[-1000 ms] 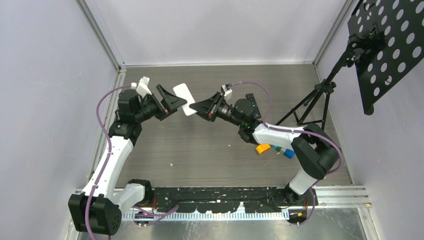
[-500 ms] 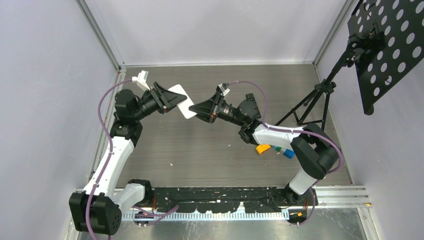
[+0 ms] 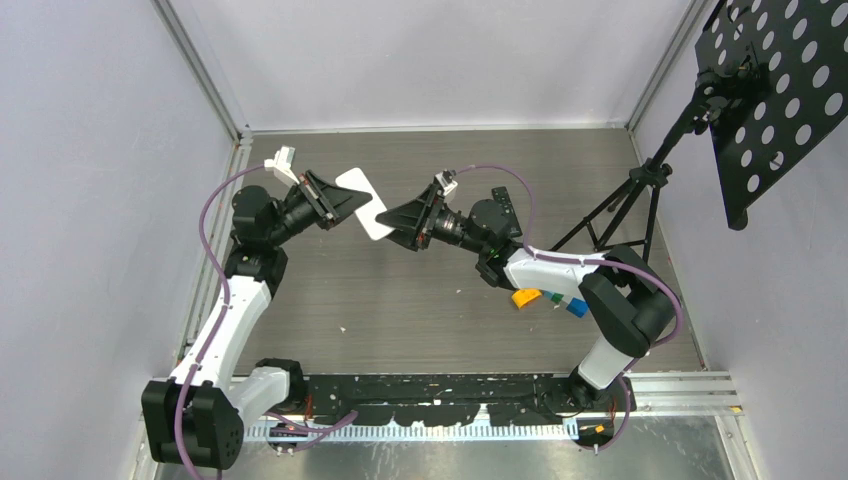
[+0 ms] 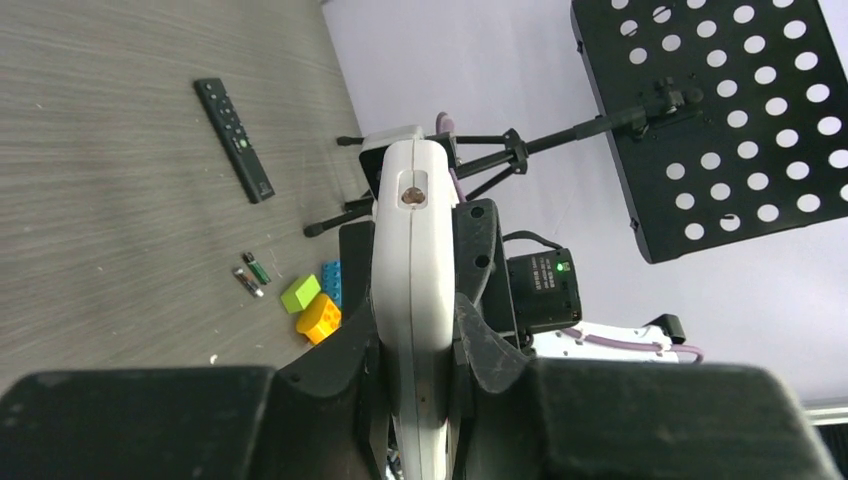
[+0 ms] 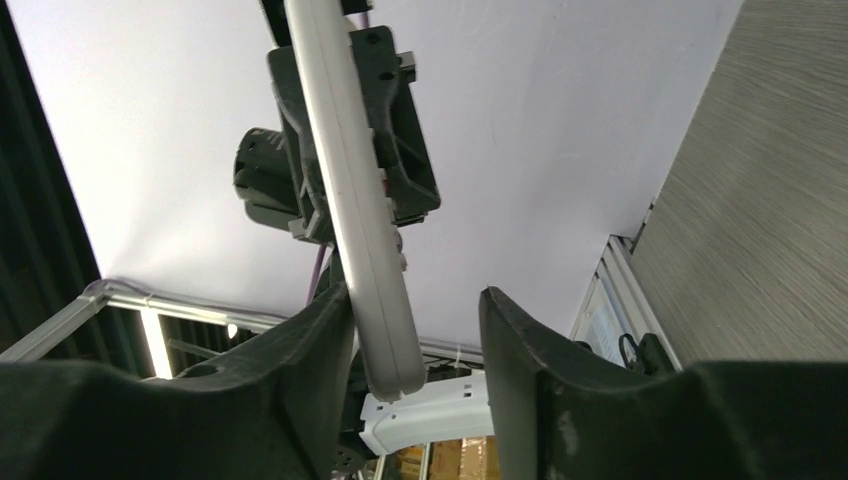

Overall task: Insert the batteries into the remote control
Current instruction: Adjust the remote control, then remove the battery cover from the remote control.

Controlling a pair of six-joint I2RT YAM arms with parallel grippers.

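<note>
White remote (image 4: 412,290) hangs in the air, pinched between the fingers of the left gripper (image 4: 415,345), which are closed tight on its two flat faces, likely to steady it so its back can be reached for loading. Around its other end the right gripper (image 5: 413,320) stands parted, one finger (image 5: 320,340) touching, the other clear, gripping nothing. Both batteries (image 4: 252,275) lie on the table (image 4: 120,230) well beyond the left fingertips, beside coloured blocks (image 4: 318,317)

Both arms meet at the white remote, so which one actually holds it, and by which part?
The left gripper holds the white remote, clamped across its flat faces. The right gripper stands open around the remote's rounded end, not clamping it.
</note>
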